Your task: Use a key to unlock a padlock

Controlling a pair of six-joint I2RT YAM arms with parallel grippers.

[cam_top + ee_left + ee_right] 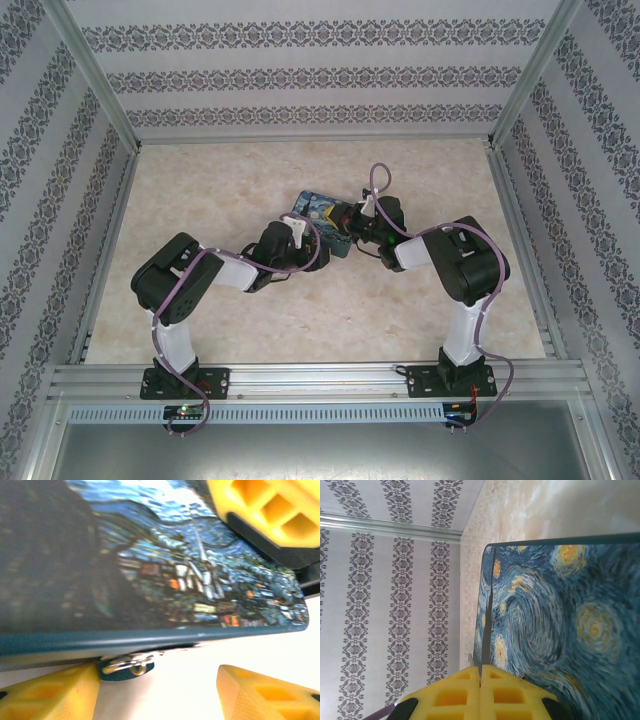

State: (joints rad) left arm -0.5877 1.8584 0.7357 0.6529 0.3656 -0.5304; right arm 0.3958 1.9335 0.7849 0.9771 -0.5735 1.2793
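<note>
Bolted at the near edge of the marbled tabletop (pixel 200 190), two arms reach inward to a box printed with a starry night sky (pixel 312 207). The left end effector (pixel 157 682) stands wide, with the blue-teal padlock (pixel 125 669) just beside one yellow finger, tucked under the box's lower edge. The right end effector (pixel 481 682) is pinched together, in front of the printed cypress, a thin grey sliver on the box. Patterned walls (pixel 300 80) stand beyond.
</note>
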